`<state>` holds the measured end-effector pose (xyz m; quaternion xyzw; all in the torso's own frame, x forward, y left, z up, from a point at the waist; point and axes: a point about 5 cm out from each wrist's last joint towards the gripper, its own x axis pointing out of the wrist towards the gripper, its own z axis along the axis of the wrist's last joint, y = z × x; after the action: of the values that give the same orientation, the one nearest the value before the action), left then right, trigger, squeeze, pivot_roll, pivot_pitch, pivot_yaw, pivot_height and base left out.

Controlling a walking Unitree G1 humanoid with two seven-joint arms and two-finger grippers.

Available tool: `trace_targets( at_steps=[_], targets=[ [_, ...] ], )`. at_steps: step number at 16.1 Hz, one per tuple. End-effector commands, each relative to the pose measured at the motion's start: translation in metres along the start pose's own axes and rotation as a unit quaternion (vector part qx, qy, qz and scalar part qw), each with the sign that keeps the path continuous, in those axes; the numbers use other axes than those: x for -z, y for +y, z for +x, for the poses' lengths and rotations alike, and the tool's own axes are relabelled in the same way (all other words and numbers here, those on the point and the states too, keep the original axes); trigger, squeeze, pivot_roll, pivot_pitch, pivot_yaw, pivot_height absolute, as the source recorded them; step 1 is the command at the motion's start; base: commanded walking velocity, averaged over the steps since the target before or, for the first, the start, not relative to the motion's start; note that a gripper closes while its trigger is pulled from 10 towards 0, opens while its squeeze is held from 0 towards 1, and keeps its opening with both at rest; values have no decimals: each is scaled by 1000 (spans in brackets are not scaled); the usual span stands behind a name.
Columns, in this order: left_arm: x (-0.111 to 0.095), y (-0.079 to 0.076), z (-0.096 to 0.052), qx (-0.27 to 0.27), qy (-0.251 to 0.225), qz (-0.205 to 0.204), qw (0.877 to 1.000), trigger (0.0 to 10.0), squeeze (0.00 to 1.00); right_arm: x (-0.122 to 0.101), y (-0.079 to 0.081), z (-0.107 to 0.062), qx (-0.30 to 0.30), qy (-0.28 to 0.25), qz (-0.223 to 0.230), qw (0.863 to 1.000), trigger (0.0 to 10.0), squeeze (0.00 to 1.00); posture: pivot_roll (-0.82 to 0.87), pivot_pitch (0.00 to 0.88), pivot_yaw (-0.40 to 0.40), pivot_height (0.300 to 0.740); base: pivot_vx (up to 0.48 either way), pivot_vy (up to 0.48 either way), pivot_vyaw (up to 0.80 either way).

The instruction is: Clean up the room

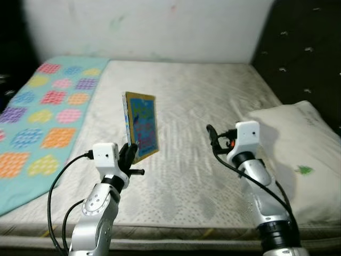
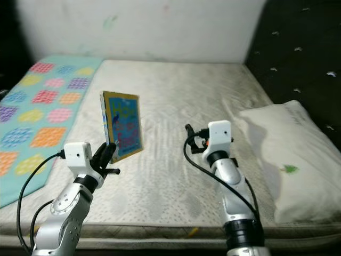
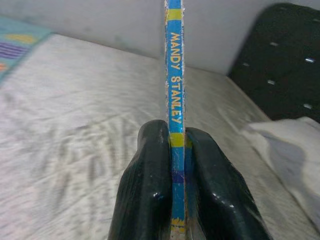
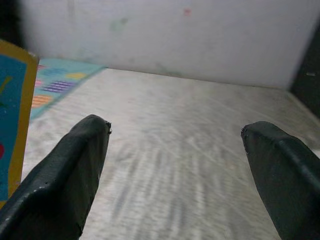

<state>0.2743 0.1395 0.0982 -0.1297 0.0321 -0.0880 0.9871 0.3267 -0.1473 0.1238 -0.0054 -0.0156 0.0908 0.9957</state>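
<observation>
Book (image 1: 142,126) upright above mattress (image 1: 213,106), clamped by left gripper (image 3: 176,150); right gripper (image 4: 175,135) fingers apart.

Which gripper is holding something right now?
The left gripper: its fingers clamp the book upright. The right gripper is open and empty.

Bed w/ bare off-white mattress (image 1: 213,106), faint stains across it, front edge showing piping. Turquoise blanket (image 1: 48,112) w/ coloured heart patches lies along the mattress's left side, reaching front to back. White pillow (image 1: 298,154) on the right side near the front, small green print on it, slightly rumpled. Black tufted headboard (image 1: 303,48) stands right behind the pillow, studs visible. White wall (image 1: 149,26) at the far end, a few faint marks on it.
</observation>
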Motion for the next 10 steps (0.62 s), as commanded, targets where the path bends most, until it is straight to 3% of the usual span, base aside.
trace_targets(
  at_steps=[1, 10],
  targets=[
    [-8, 1, 2, 1, -16, 5, 1000, 10000, 0, -4, 1, 4, -2, -6, 5, 1000, 10000, 0, -27, 0, -7, 740, 0, 0, 0],
    [-7, -1, 2, 4, -14, -3, 1000, 10000, 0, -5, 3, 5, -5, -8, 0, 1000, 10000, 0, -29, 0, -17, 740, 0, -242, 0]
  ],
)
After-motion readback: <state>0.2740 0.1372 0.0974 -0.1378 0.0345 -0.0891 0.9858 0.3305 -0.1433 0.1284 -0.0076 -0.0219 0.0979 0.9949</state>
